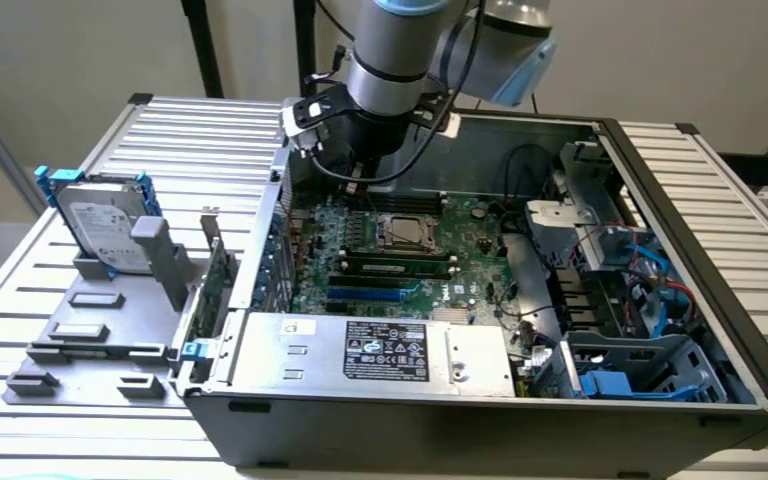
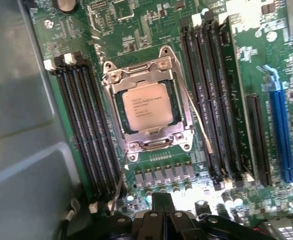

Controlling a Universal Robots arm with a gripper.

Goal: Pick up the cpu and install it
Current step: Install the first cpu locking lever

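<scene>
You're viewing slatted surface (image 1: 91,450) carrying open computer case (image 1: 491,425) enclosing motherboard (image 1: 471,225). Claw (image 2: 163,199) hanging above motherboard, clenched, gripping nothing. Cpu (image 2: 145,106) sitting at motherboard's middle, metal socket frame (image 2: 151,141) ringing it, memory slots (image 2: 81,130) flanking.

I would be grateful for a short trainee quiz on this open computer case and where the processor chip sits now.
1. True or false: the black gripper holds the small square silver-grey cpu.
2. Where does the cpu lie? A) in the metal-framed socket on the green motherboard; B) on the slatted metal table; C) on the silver power supply box.
3. Fill in: the gripper's jaws are ____.
Key: 1 false; 2 A; 3 shut.
</scene>
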